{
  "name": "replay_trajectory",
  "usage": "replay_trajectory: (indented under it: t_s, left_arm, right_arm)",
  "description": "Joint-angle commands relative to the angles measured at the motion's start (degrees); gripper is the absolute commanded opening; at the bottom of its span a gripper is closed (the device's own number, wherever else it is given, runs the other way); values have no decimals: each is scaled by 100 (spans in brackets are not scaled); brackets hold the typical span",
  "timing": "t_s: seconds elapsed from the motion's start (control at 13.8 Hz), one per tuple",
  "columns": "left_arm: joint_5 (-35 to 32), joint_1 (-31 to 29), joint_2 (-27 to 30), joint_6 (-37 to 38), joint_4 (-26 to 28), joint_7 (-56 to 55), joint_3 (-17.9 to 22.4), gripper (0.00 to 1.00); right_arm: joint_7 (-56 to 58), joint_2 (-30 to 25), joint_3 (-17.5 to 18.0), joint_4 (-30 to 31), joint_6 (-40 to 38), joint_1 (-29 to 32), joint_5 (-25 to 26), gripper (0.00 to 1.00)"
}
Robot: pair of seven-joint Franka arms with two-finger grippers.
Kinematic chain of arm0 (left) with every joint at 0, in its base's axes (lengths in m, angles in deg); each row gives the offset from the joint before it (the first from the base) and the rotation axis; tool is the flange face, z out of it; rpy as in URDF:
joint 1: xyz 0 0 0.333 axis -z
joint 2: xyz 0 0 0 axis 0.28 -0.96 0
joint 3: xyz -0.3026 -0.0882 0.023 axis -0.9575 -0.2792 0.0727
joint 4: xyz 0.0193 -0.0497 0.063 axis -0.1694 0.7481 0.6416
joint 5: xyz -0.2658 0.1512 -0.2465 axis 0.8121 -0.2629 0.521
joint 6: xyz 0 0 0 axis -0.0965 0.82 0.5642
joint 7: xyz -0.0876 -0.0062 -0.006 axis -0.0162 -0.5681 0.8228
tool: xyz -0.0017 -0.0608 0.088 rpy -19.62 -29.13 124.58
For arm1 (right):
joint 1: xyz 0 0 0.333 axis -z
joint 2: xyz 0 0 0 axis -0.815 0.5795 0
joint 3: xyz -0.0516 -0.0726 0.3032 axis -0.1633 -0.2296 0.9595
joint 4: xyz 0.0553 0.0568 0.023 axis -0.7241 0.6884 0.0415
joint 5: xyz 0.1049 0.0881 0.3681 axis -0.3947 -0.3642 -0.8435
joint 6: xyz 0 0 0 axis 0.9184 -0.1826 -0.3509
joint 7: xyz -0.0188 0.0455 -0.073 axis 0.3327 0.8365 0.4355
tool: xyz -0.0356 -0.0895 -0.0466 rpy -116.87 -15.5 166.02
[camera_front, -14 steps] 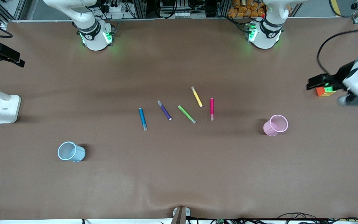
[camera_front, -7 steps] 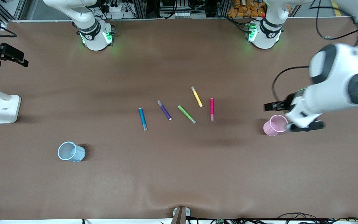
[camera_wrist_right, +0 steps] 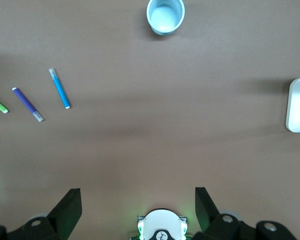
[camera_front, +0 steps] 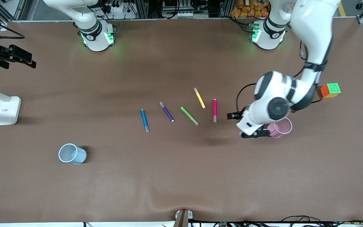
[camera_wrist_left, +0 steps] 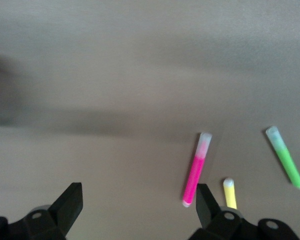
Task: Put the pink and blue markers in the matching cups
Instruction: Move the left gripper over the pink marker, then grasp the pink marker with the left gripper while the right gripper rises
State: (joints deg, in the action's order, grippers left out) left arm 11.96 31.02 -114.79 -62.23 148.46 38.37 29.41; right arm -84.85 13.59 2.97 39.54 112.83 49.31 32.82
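1. Nearest the front camera sits the light blue cup [camera_front: 72, 154], upright with its mouth open, toward the right arm's end of the table. That looks like a deliberate staging: each cup is parked near one arm.
2. Next back is the pink cup [camera_front: 283, 127], toward the left arm's end, partly covered by the left arm's wrist.
3. The left gripper [camera_front: 246, 125] hangs over bare table between the pink cup and the pink marker [camera_front: 214, 110], jaws spread and empty. It's probably lining up on that marker.
4. The markers lie flat in a loose row mid-table: blue marker [camera_front: 144, 120], purple marker [camera_front: 166, 111], green marker [camera_front: 189, 115], pink one, and the yellow marker [camera_front: 199, 97] farthest back.
5. A colour cube [camera_front: 330, 90] sits farther back near the left arm, and a white lamp base [camera_front: 7, 110] is at the right arm's end.
6. The right gripper [camera_wrist_right: 135, 210] waits up high, jaws apart, holding nothing.
7. Only the left wrist view shows how close its fingers [camera_wrist_left: 70, 202] are to the pink marker; the right wrist view shows the blue cup's empty inside.
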Motion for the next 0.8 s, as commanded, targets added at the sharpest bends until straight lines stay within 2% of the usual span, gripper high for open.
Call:
replay_trajectory:
  t_s: [0.0,0.15,0.22,0.29,0.44,0.73]
  left_arm:
    - [-64,360,-162,-389,49,-542,25,100]
    - [-73,475,-382,-556,57,-543,25,100]
    - [-82,554,-461,-618,57,-543,34,88]
    - [-82,615,-549,-679,49,-543,34,82]
    - [-82,633,-689,-837,31,-543,34,81]
    - [-90,756,-1015,-987,-39,-500,34,65]
  right_arm:
    - [-44,-66,-20,132,-16,-141,-146,100]
    - [-44,-66,-20,194,1,-193,-164,100]
    - [-35,-66,-20,220,10,-237,-164,100]
    - [-44,-66,-20,221,1,-255,-164,100]
    - [-44,-66,-20,247,1,-378,-164,100]
    - [-61,4,-20,291,54,-597,-199,100]
